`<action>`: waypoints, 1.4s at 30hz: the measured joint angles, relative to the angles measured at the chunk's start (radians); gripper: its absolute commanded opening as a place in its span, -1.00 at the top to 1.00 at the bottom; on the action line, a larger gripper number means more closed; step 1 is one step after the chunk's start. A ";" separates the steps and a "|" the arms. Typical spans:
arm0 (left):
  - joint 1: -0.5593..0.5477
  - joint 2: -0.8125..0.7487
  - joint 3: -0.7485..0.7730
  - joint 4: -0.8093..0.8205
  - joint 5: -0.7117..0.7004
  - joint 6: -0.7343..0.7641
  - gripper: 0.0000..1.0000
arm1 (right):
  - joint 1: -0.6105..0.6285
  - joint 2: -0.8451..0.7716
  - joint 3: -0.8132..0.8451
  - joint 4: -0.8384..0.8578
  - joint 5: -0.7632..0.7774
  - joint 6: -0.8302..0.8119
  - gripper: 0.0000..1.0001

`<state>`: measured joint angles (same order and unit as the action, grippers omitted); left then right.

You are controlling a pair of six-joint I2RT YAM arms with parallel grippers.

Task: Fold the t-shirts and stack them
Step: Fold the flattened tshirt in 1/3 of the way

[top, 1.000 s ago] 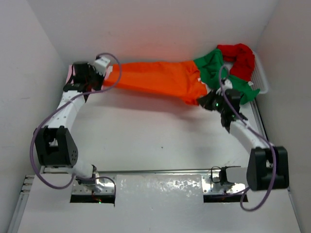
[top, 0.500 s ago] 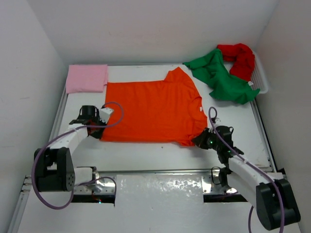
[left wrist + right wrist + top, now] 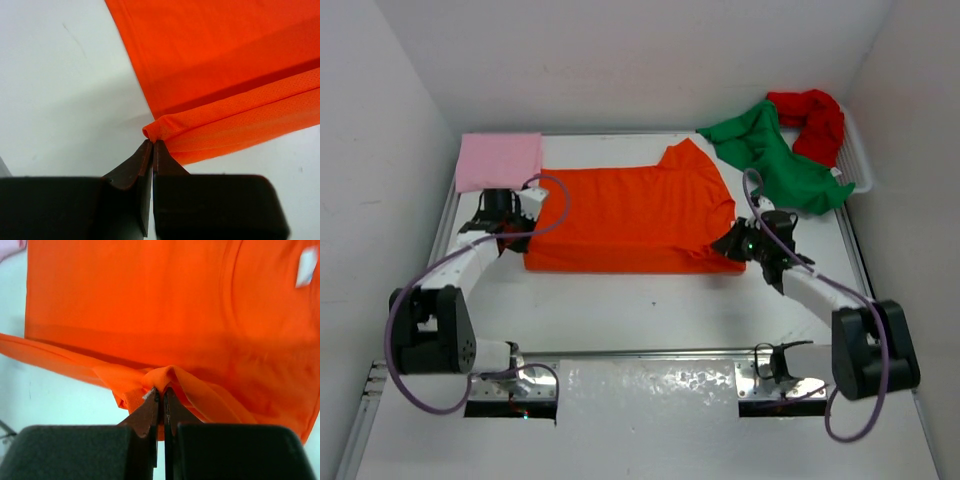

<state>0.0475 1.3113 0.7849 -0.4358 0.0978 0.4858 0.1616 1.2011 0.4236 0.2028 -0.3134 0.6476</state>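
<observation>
The left arm reached forward from its base, elbow bent out to the left, and the left gripper (image 3: pixel 152 143) was clenched on the hem corner of the orange shirt (image 3: pixel 620 220). The right arm bent outward on its own side, the right gripper (image 3: pixel 161 390) pinched shut on a bunched fold of the same cloth. The table (image 3: pixel 640 305) was white, boxed in by plain white walls. A folded pink shirt (image 3: pixel 498 160) lay at the far left corner. The orange shirt lay mid-table, long axis left to right, hem left, neck right, one sleeve pointing at the far wall. A green shirt (image 3: pixel 770 160) and a red shirt (image 3: pixel 815 120) were heaped far right, the red one over a basket (image 3: pixel 861 165)
</observation>
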 measured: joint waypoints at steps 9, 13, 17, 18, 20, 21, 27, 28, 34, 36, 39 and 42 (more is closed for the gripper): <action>0.000 0.182 0.079 0.068 -0.010 -0.045 1.00 | -0.029 0.313 0.192 0.021 -0.035 -0.047 1.00; 0.000 0.235 0.115 0.091 -0.021 -0.067 1.00 | -0.033 0.373 0.249 0.031 -0.039 -0.055 1.00; 0.000 0.277 0.148 0.116 -0.028 -0.084 1.00 | -0.042 0.418 0.286 0.036 -0.040 -0.063 1.00; 0.000 0.288 0.156 0.122 -0.028 -0.089 1.00 | -0.044 0.433 0.294 0.037 -0.039 -0.064 1.00; 0.000 0.310 0.168 0.130 -0.028 -0.095 1.00 | -0.049 0.462 0.306 0.037 -0.039 -0.065 1.00; 0.000 0.322 0.173 0.133 -0.028 -0.099 1.00 | -0.051 0.476 0.311 0.036 -0.040 -0.066 0.96; 0.000 0.375 0.195 0.136 -0.036 -0.110 1.00 | -0.060 0.550 0.362 0.019 -0.039 -0.080 0.63; 0.000 0.381 0.203 0.136 -0.037 -0.111 0.86 | -0.063 0.561 0.377 0.016 -0.037 -0.083 0.40; 0.005 0.446 0.300 0.122 -0.061 -0.129 0.15 | -0.081 0.620 0.523 -0.077 0.017 -0.135 0.31; 0.021 0.472 0.356 0.085 -0.063 -0.139 -0.09 | -0.081 0.622 0.578 -0.134 0.056 -0.167 0.28; 0.081 0.492 0.460 0.026 -0.024 -0.163 -0.37 | -0.081 0.604 0.639 -0.218 0.112 -0.213 0.18; 0.163 0.471 0.522 -0.008 0.042 -0.174 -0.36 | -0.091 0.513 0.639 -0.317 0.148 -0.240 -0.02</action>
<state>0.2104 1.7821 1.3067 -0.4435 0.1402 0.3115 0.0708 1.7145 1.0622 -0.1146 -0.1658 0.4072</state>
